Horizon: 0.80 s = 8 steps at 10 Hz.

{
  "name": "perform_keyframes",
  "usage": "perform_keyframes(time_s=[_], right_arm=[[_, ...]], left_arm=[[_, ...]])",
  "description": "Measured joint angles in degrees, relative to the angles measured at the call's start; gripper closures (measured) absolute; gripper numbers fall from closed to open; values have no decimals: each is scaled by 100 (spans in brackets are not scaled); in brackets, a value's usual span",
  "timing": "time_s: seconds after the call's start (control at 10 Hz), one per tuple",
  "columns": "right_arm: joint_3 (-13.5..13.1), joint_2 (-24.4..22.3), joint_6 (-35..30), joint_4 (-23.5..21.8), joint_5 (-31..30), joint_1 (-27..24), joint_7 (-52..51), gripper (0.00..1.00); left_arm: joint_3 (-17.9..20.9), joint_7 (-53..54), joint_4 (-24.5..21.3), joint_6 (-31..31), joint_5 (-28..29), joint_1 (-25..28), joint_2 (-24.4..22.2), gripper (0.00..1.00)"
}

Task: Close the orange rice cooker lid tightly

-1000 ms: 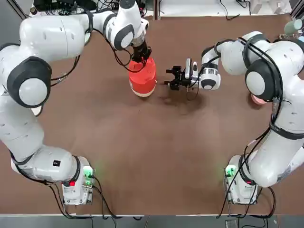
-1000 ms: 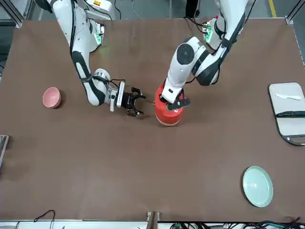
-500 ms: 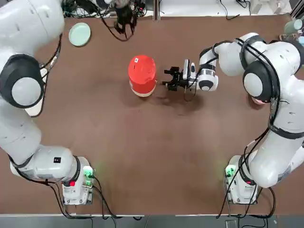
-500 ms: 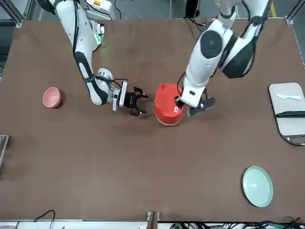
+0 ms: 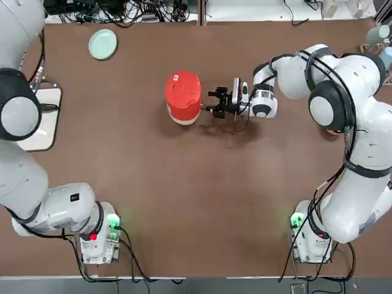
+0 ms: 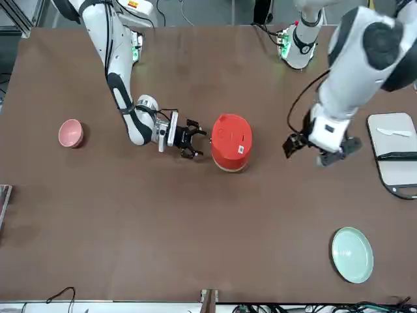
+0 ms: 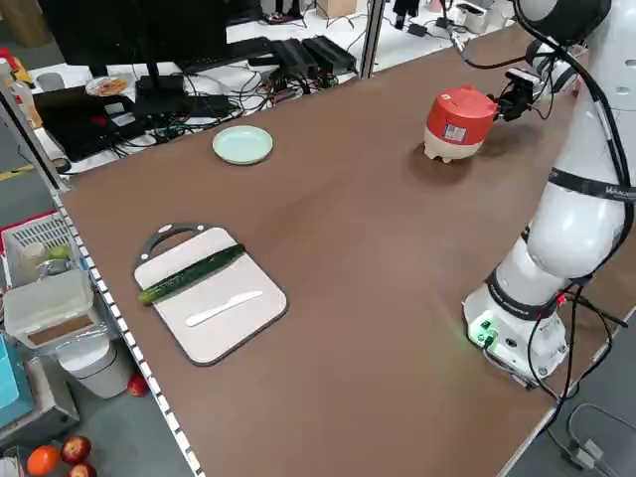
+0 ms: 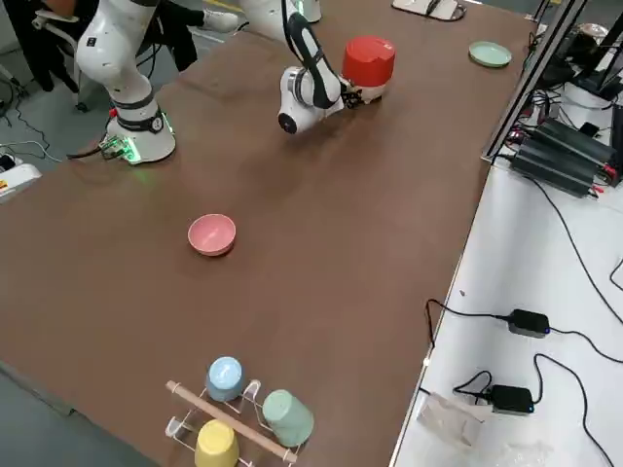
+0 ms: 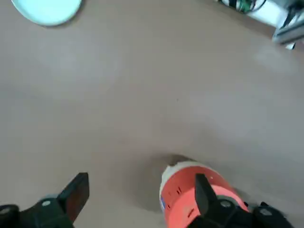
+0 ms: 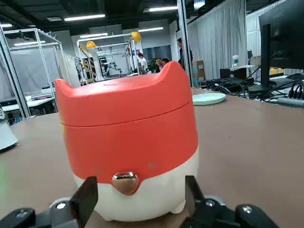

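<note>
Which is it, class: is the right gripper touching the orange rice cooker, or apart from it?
Apart. In the top view, brown table shows between the right gripper fingertips and the orange rice cooker; the front view shows the same gap.

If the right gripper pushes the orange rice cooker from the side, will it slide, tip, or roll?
The orange rice cooker probably slides rather than rolls: it stands on a wide cream base. Pushed high, at the lid, it might tip. Its smooth, rounded shell may slip off the right gripper, which is level beside it.
</note>
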Motion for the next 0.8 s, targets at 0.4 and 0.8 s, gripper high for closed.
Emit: perform_keyframes(time_s=[0.4, 0.8], right_arm=[[47, 60, 4, 40, 238, 67, -12, 22], [52, 106, 33, 89, 312, 84, -18, 24]], left_arm=[[51, 1446, 184, -586, 214, 775, -11, 0], [1438, 3435, 234, -622, -151, 391, -231, 0]])
